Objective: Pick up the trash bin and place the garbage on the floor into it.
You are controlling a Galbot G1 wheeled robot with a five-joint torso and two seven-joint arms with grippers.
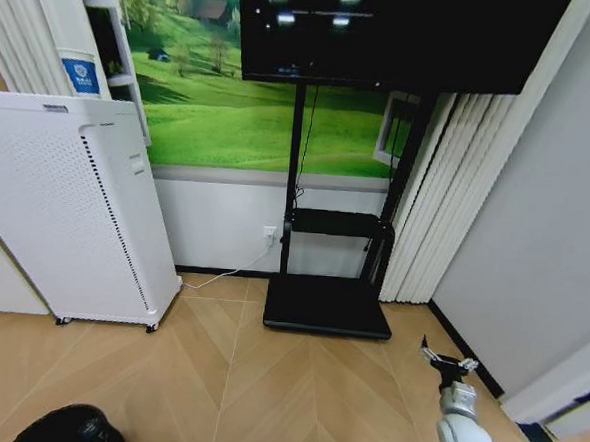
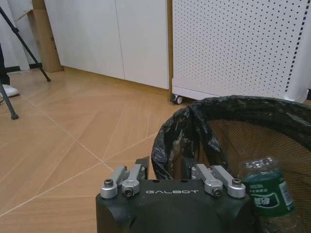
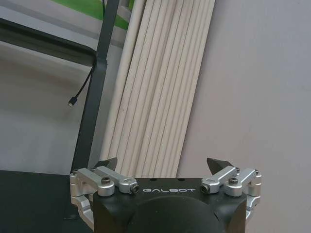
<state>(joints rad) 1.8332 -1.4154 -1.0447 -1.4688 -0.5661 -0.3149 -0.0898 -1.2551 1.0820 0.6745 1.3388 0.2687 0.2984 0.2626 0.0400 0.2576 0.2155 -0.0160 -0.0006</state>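
Left gripper (image 2: 171, 171): opening at the trash bin's rim.
Bin: bottle (image 2: 266, 191) inside.
Right gripper (image 3: 165, 167): spread wide, holding nothing, facing the wall.

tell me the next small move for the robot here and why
Probably turn or tilt the head view to look for floor litter. The left gripper is opening at the trash bin rim, with a green-labelled bottle inside it. The right gripper is open, empty and facing the wall. The wood floor ahead looks free of litter, so any remaining garbage must be found first.
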